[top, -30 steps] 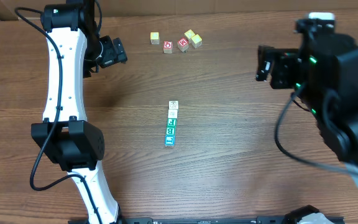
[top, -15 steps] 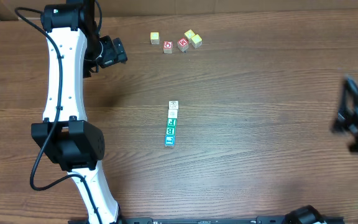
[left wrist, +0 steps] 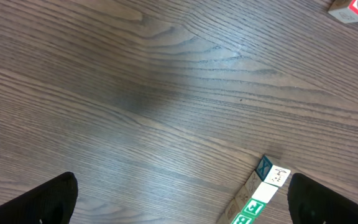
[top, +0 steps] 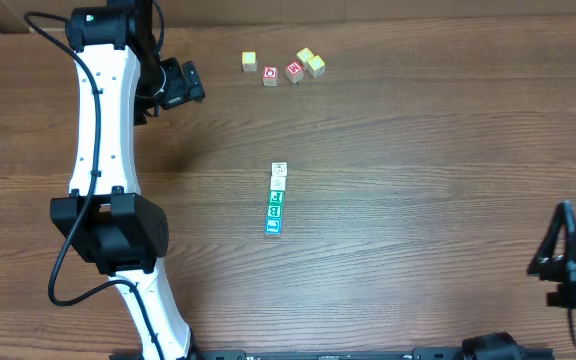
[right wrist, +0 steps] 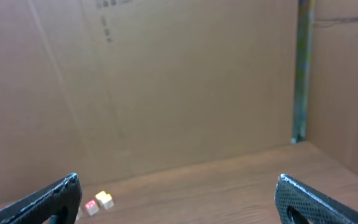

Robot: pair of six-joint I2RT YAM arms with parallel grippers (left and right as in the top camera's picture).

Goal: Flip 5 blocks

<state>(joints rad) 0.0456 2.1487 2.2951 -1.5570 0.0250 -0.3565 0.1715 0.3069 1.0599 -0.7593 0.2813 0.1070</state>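
The blocks (top: 276,198) lie in a short touching column at mid-table: two whitish ones at the far end, two green ones, and a blue one nearest. In the left wrist view the whitish blocks (left wrist: 272,183) and a green block (left wrist: 248,208) run off the bottom edge, near my right fingertip. My left gripper (top: 180,84) hovers far up and left of the column, open and empty (left wrist: 185,208). My right arm (top: 566,262) is pulled back at the table's lower right corner. Its gripper (right wrist: 179,208) is open, empty and faces the cardboard wall.
A loose cluster of yellow-faced cubes (top: 311,62) and red-faced cubes (top: 282,73) sits at the far edge, with one yellow cube (top: 249,61) to their left. The right wrist view catches a red cube (right wrist: 91,207) and a yellow cube (right wrist: 104,199) below a cardboard wall (right wrist: 166,81).
My right arm has swung from the upper right of the table down to the lower right corner. The left arm and the blocks have not moved.
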